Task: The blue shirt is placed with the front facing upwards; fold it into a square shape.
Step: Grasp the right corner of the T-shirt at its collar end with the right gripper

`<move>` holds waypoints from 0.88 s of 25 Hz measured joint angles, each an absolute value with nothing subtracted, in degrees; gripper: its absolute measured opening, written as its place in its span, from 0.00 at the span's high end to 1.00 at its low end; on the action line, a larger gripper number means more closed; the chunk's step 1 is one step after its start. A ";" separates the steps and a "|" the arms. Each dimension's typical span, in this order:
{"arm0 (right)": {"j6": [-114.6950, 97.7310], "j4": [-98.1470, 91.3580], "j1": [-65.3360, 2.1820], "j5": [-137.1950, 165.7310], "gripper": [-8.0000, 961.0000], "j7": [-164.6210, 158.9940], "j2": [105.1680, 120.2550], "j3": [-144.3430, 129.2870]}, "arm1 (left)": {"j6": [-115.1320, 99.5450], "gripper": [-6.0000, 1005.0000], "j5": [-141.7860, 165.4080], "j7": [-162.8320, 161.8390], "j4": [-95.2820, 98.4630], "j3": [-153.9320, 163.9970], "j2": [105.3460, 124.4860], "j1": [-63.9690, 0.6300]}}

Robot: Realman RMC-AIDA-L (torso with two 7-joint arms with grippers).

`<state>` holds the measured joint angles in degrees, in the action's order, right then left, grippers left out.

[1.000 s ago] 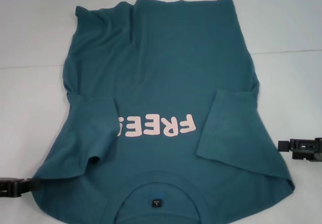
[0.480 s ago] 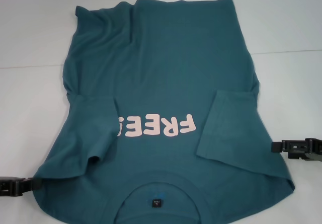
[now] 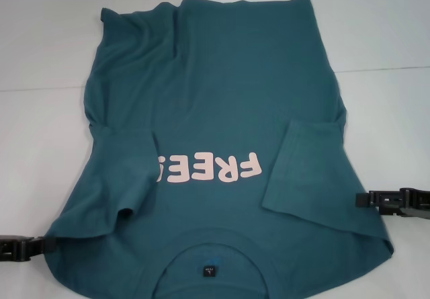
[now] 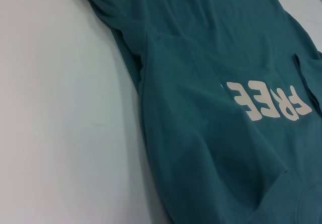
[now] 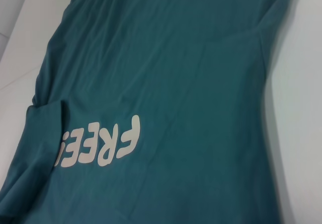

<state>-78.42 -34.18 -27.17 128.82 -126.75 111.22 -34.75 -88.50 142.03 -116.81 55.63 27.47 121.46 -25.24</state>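
Observation:
The blue shirt lies front up on the white table, collar toward me, with the pink "FREE!" print and the black neck label showing. Both sleeves are folded inward: one covers the end of the print, the other lies beside it. My left gripper sits low at the shirt's left shoulder edge. My right gripper touches the shirt's right edge near the shoulder. The wrist views show the shirt and its print only, no gripper.
The white table surrounds the shirt, with bare strips on both sides and beyond the hem. A seam in the tabletop runs across behind the shirt's middle. The far left of the hem is wrinkled.
My right gripper has slid left, from off the shirt's side to its right edge. The left gripper and the shirt have stayed put.

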 joint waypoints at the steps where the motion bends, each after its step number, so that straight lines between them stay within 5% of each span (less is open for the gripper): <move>1: -78.42 -34.19 -27.20 128.84 0.09 -126.64 111.30 -34.78 | -88.50 0.99 142.03 -116.81 55.61 27.49 121.46 -25.24; 22: -89.23 -35.40 -27.31 129.17 0.09 -124.79 112.49 -34.36 | -88.06 0.99 142.03 -116.76 55.47 27.60 121.79 -25.48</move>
<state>-89.23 -35.40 -27.31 129.17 -124.79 112.49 -34.36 -88.06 142.03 -116.76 55.47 27.60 121.79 -25.48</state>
